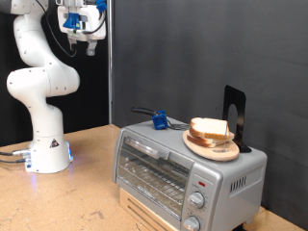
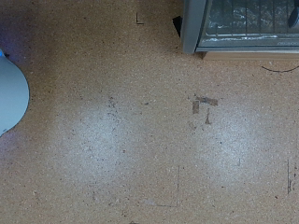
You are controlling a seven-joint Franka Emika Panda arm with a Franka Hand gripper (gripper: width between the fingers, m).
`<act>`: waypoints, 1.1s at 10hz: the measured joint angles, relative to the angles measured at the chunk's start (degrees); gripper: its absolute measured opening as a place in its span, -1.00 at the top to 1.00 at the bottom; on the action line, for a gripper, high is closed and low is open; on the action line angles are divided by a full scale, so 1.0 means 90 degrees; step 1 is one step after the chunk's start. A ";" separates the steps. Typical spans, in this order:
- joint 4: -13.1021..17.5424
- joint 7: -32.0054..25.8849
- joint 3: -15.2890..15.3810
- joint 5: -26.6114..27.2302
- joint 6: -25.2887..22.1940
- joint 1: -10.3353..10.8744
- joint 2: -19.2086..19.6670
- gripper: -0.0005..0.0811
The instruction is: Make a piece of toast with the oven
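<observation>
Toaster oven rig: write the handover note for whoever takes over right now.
Gripper: raised high at the exterior view's top left, far from the oven, holding nothing visible; the wrist view shows only bare table, an oven corner and part of the robot's base.
Piece of toast: on the round wooden plate on top of the oven.
Oven door: closed.
Done: nothing visible.
Left: bread is not yet in the oven.

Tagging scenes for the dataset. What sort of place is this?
Likely a robot lab bench, not a kitchen: a plywood table, a black backdrop, the arm bolted on. The oven carries the toast on a plate. The gripper hangs high.
</observation>
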 joint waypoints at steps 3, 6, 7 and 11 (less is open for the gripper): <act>0.0006 -0.1398 -0.0072 0.0007 0.0341 0.0169 0.0009 -0.99; -0.0069 -0.3311 -0.0201 -0.0606 0.1090 0.0367 0.0228 -0.99; -0.0067 -0.3108 -0.0199 -0.0507 0.1048 0.0346 0.0219 -0.99; -0.0189 -0.5743 -0.0807 -0.0152 0.2003 0.0902 0.0238 -0.99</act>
